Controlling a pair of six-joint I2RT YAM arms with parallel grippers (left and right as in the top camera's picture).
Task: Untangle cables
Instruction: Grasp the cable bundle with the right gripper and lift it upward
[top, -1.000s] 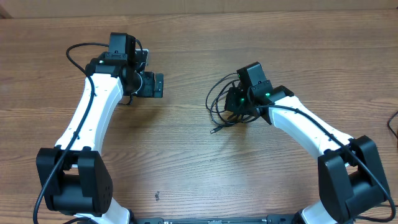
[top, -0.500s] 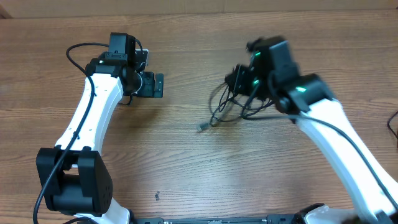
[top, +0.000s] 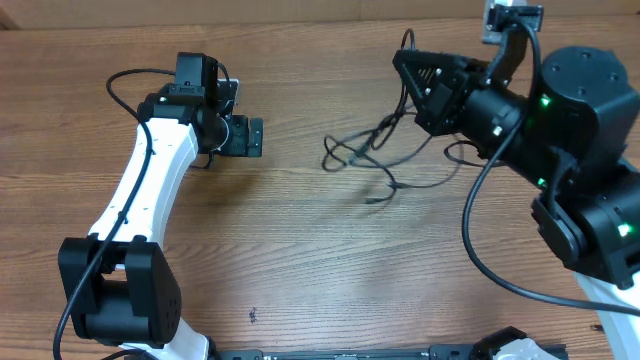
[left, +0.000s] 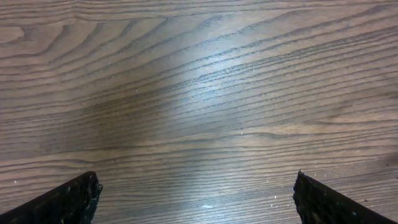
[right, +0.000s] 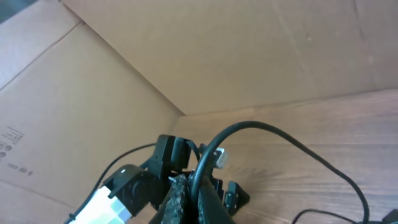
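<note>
The cables (top: 372, 150) are thin black cords, hanging in loose strands from my raised right gripper (top: 403, 58) clear above the table, with a small plug end (top: 372, 200) lowest. In the right wrist view my right gripper (right: 198, 198) is shut on one black cable (right: 261, 127), which arcs up and off to the right. My left gripper (top: 246, 137) stands well to the left of the strands. In its own view the left gripper (left: 196, 200) is wide open, with only bare wood between its fingers (left: 68, 199).
The wooden table (top: 300, 260) carries a small dark mark (top: 252, 316) near the front. A cardboard wall (right: 124, 74) stands behind the table's far edge. A thick black arm wire (top: 125, 80) loops beside the left arm.
The right arm has risen and swung back to the right with a cable in its grip. The bundle has been pulled out into long hanging strands. The left arm has not moved.
</note>
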